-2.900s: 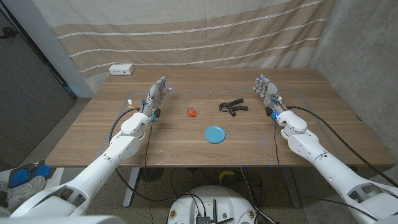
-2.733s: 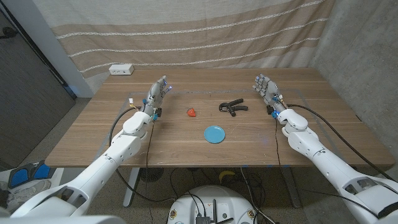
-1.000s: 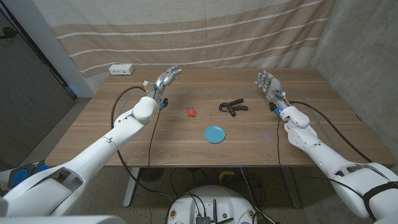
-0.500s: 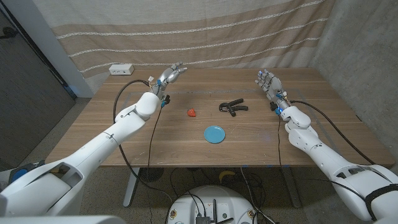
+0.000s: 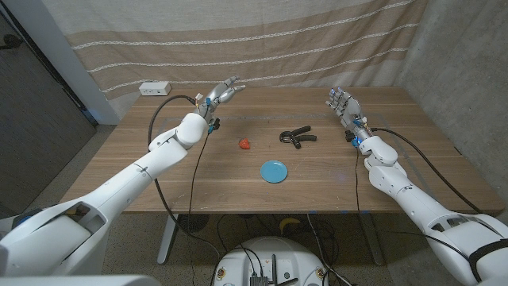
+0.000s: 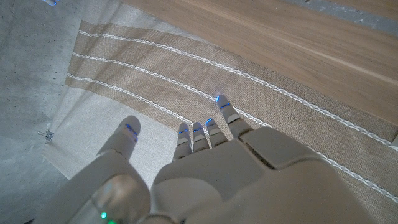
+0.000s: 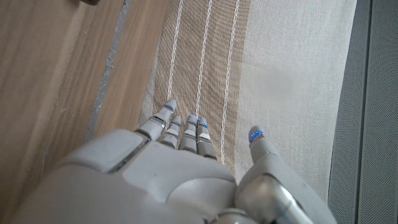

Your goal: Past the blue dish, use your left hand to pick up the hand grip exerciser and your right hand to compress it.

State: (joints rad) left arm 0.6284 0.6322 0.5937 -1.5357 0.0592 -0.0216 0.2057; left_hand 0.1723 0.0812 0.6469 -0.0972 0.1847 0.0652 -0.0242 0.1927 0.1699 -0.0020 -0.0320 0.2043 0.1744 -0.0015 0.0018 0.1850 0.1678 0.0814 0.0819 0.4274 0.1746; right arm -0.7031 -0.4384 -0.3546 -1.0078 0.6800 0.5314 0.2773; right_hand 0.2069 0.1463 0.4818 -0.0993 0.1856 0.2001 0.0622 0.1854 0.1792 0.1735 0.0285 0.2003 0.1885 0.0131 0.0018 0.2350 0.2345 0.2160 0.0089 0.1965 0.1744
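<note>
We judge the step in hand to be the reach: the left robot hand hangs above the far left part of the counter, released, fingers apart and holding nothing. The hand grip exerciser lies on the wood just past the blue dish, well apart from both hands, its black handles splayed toward the right. To do this well, we should carry the left hand across above the small red object rather than through it, then come down on one handle only, leaving the other free for the right robot hand. That hand stands near the right edge, also released and empty, fingers up.

We cannot make out the exerciser's spring end or which handle sits higher; it is small in the head view. In the left wrist view we see the hand's palm against the striped curtain, so no target guidance there. The red object's identity is unclear.
</note>
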